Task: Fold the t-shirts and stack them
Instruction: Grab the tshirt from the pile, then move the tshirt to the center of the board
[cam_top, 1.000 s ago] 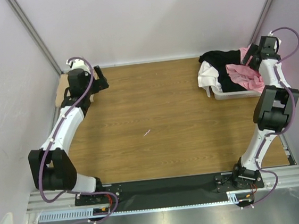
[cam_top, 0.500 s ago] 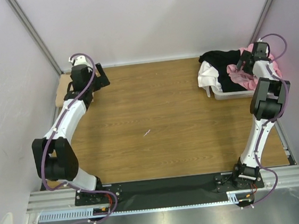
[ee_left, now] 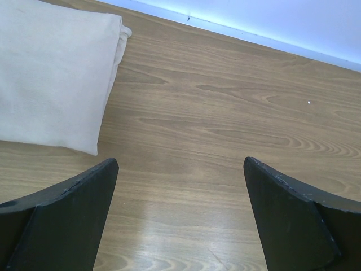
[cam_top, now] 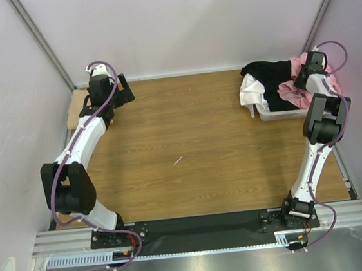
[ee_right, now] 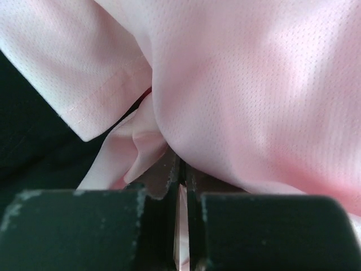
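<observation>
A heap of t-shirts fills the white basket (cam_top: 282, 114) at the far right: a black one (cam_top: 272, 74), a white one (cam_top: 251, 90) hanging over the rim, and a light pink one (cam_top: 291, 91). My right gripper (cam_top: 301, 79) is down in that heap. In the right wrist view its jaws (ee_right: 181, 169) are shut, with a fold of the light pink t-shirt (ee_right: 254, 84) pinched between them and black cloth (ee_right: 28, 130) to the left. A folded tan t-shirt (ee_left: 51, 73) lies flat at the far left (cam_top: 73, 114). My left gripper (cam_top: 126, 92) hovers open beside it (ee_left: 180, 164), holding nothing.
Bare wooden table (cam_top: 187, 135) lies between the two arms, with a small light scrap (cam_top: 178, 160) near its middle. Pale walls and metal corner posts close in the back and sides. The basket sits tight against the right wall.
My right gripper has sunk into the basket heap and closed on the light pink t-shirt. The left arm has shifted slightly toward the back, still open.
</observation>
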You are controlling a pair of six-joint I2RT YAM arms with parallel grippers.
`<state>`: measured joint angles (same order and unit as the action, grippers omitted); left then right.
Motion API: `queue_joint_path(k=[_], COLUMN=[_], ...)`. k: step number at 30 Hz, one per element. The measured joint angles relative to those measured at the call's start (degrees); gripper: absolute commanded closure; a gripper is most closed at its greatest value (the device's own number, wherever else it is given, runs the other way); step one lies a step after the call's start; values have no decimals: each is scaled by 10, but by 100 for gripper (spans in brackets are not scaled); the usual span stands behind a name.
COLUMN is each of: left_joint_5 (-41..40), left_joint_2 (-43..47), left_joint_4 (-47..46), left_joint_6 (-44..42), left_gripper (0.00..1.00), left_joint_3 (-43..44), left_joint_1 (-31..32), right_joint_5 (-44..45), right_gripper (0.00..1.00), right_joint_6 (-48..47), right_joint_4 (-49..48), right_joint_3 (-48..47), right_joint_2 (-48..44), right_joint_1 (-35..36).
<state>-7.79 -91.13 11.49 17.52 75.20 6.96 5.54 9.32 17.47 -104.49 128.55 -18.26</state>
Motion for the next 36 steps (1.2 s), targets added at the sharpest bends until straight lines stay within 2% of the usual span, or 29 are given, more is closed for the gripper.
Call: queue_joint_path(k=[9,14,19,23,30,36], left_joint_5=[0,3,5,13,37,49], left_joint_2=[-1,-1,0,5,28,64], left_joint_4=[0,0,-14,-32,-37,-37], left_joint_6=[-1,-7,-11,-18,-26,-26], left_gripper=[0,0,0,0,0,0], left_joint_3=[0,3,5,5,6,6], left_joint_1=[0,0,0,0,0,1], right_joint_5=[10,18,24,-5,-47,-152], right_gripper=[100,100,100,100,100,100], right_joint_6=[-9,-33,-67,-94,-144,-125], right_joint_4=[27,54,73,72,57,22], right_joint_3=[-2,-83,-214,-291,-340,-333], right_joint_2=[-66,-111,-151,-183,-232,-272], right_joint_1=[3,24,91,157,280,361])
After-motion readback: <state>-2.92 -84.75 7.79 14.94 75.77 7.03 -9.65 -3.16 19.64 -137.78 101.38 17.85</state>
